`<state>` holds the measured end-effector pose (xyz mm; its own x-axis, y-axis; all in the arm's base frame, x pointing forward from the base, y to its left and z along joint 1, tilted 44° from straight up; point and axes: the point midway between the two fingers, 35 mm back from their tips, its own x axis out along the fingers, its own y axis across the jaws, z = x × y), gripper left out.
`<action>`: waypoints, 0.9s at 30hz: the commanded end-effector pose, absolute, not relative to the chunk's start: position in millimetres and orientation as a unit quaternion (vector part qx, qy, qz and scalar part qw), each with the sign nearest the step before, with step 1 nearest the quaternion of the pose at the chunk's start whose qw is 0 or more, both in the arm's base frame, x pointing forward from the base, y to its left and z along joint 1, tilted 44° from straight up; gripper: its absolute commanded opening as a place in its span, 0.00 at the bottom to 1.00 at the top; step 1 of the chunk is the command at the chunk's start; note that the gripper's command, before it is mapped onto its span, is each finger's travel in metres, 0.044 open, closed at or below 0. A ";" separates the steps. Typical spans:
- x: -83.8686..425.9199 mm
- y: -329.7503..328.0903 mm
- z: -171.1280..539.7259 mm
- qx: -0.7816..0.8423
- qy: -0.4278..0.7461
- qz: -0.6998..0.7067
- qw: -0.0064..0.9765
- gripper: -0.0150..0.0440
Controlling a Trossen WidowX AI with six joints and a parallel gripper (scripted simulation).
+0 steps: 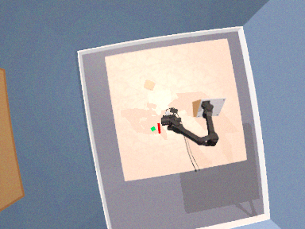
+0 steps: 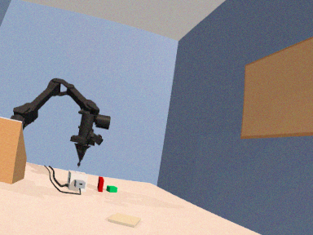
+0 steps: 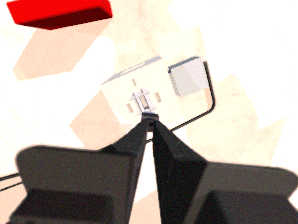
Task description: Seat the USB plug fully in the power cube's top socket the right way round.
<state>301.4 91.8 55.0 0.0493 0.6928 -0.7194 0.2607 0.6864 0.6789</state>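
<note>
The white power cube stands on the table, its top socket showing with nothing in it. My gripper points down above the cube, shut on the USB plug, a small dark piece at the fingertips. The plug is clear of the socket; in the wrist view it appears just below the socket opening, and the cube looks turned relative to the fingers. Which way round the plug faces cannot be told. In the top view the arm hides the fingertips.
A grey plug with a black cable sits at the cube's side. A red block and green block stand nearby. A tan slab and an orange-brown block lie farther off.
</note>
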 end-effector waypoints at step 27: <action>301.0 91.9 54.5 0.087 0.551 0.415 0.719 0.25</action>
